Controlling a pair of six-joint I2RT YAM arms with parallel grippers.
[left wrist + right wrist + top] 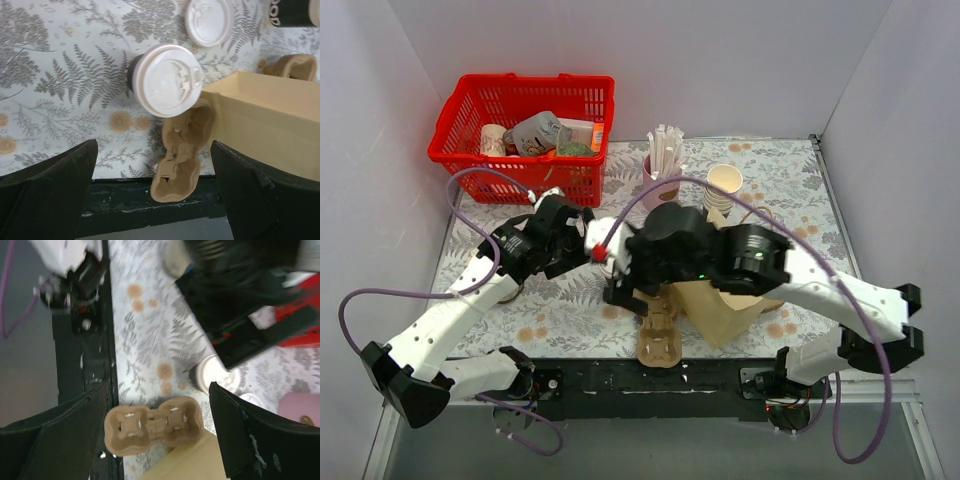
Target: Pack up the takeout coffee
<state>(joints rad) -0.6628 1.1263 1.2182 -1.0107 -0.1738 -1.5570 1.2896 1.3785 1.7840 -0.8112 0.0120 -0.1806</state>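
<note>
The takeout coffee point(165, 80), a dark brown cup with a white lid, stands upright on the fern-patterned table; it also shows in the right wrist view point(212, 372). In the top view the arms hide it. My left gripper point(154, 150) is open and empty, above the table, with the coffee ahead of its fingertips. My right gripper point(157, 390) is open and empty, hovering over a brown pulp cup carrier point(152, 425). In the top view the left gripper point(590, 242) and the right gripper point(620, 288) are close together at mid-table.
A tan paper bag point(720, 305) lies right of the carrier point(658, 338). A loose white lid point(207, 20) and another dark cup point(295, 12) lie beyond the coffee. A red basket point(460, 110), a pink cup of sticks point(660, 170) and stacked cream cups point(723, 185) stand at the back.
</note>
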